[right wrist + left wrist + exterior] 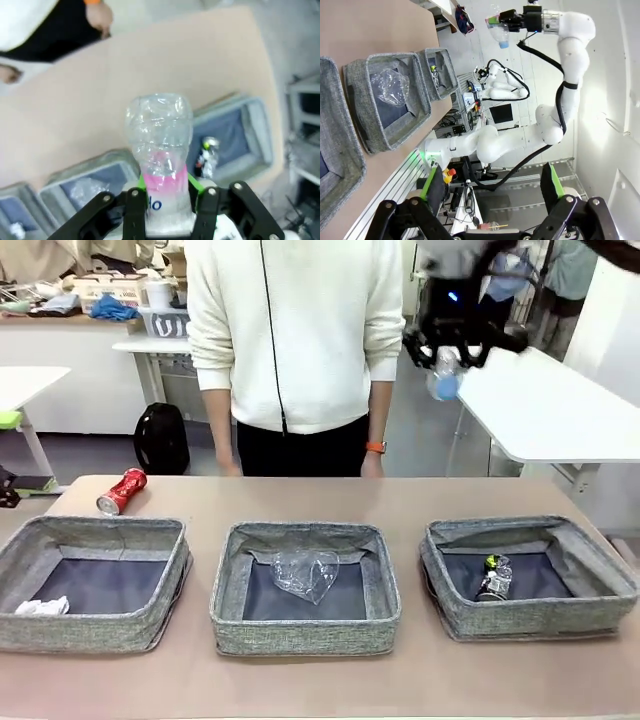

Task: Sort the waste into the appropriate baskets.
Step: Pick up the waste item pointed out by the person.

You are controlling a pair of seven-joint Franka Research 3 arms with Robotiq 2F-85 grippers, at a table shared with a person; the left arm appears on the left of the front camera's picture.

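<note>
Right pincer (pixel 447 348) pinches the bottle (pixel 444 375), roughly level, high above the surface (pixel 300 495). Left pincer (pixel 490 186) hangs spread, empty. Paper ball (pixel 42 607), cup (pixel 305 573) and dark can (pixel 493 578) lie in separate baskets; the red can (pixel 122 490) rests behind the left basket (pixel 90 625).

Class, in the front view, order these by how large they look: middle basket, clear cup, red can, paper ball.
1. middle basket
2. clear cup
3. red can and paper ball: these look much alike. The can lies farther from the camera, so I leave them unranked.
</note>
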